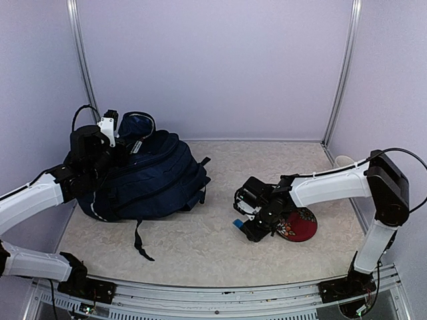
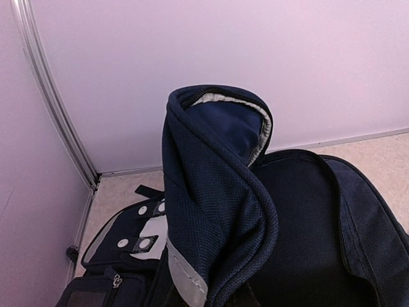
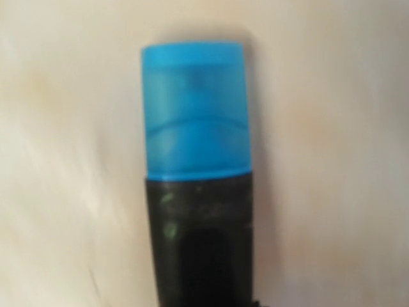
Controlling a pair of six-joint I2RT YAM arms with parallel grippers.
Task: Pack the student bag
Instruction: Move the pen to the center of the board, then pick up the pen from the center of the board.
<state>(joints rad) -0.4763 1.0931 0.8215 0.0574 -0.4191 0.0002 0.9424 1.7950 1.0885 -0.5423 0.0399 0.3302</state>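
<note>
Marker: black body cut off | right tool: jaws unreadable

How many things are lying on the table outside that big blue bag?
2 clearly: a blue-capped marker under the right tool, and a red patterned disc beside it, partly under the arm. A pale shape by the right wall may be a third. The bag could hide more.

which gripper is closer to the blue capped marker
Right. The right gripper sits directly over the marker, near the red disc. The left gripper is far across the table, at the backpack's raised flap.
</note>
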